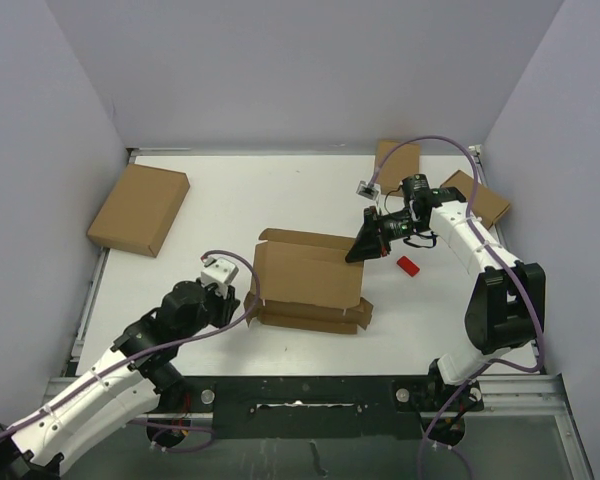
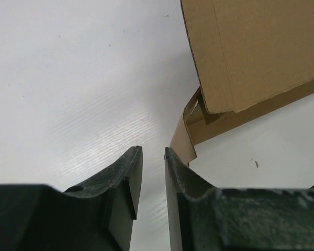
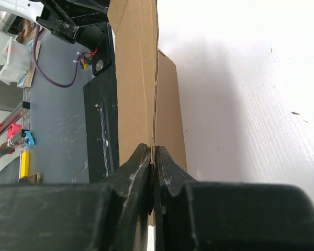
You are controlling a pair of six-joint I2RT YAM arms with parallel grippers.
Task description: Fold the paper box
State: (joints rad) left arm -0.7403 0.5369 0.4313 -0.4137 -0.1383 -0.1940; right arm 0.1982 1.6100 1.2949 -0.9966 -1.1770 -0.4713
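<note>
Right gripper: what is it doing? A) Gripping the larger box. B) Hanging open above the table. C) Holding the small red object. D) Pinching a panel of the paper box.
D: the right wrist view shows the right gripper shut on a thin cardboard panel of the paper box.

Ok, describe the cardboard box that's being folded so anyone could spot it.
Start at the middle of the white table. The paper box lies there half open, flaps sticking out, its right edge pinched by the right gripper. The larger box at far left and the two smaller boxes at back right are closed.
</note>
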